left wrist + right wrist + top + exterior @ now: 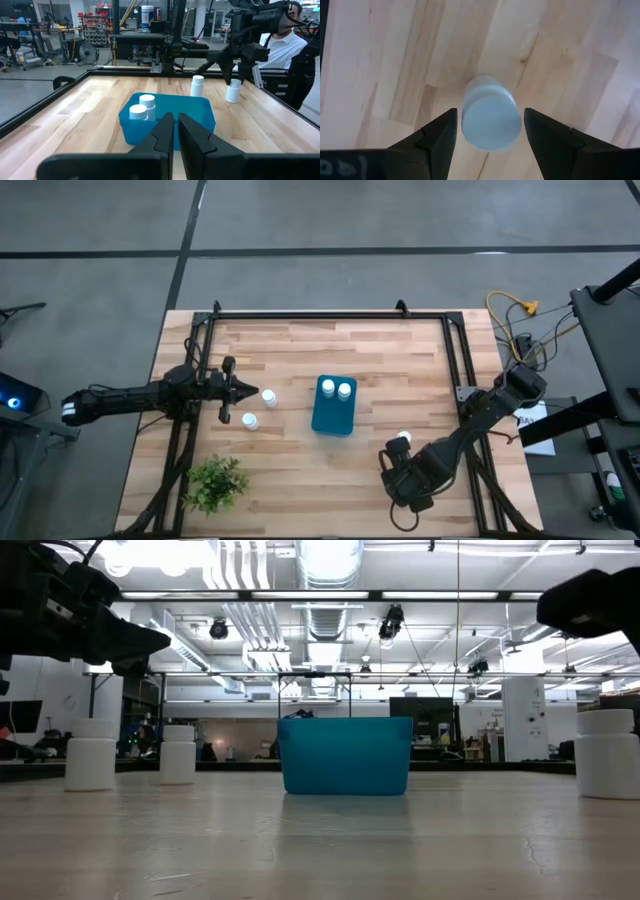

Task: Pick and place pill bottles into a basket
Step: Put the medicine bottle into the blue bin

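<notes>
Holding the right jaws spread apart straight above a pill bottle [491, 119], at about 4 o'clock from the basket [333, 418]. Flanking that bottle's round white cap with one dark finger [432, 140] on either side, bare wood showing in both gaps, gripping nothing and touching nothing. Reaching in with the right arm [470, 425] from the 3 o'clock edge of the counter [300, 345].

Holding the left jaws pressed together and empty, at 9 o'clock from the basket and pointing toward it, with the left arm [130, 397] stretching in across the counter's 9 o'clock edge.

Showing the basket upright near the counter's middle, with two pill bottles standing side by side in its 12 o'clock end: one [327, 388] and its neighbour [344, 390].

Showing two more upright on the wood beside the left jaws' tips: one [269, 396] at 9 o'clock from the basket, another [249, 420] at about 8 o'clock, both apart from the basket and from each other.

Revealing, in the left wrist view, a further bottle [197, 85] standing beyond the basket, near the one under the right jaws.

Showing a small green plant [215, 483] at 8 o'clock from the basket, close to the counter's edge, and a person in a white shirt [287, 47] beyond the counter in the left wrist view.
</notes>
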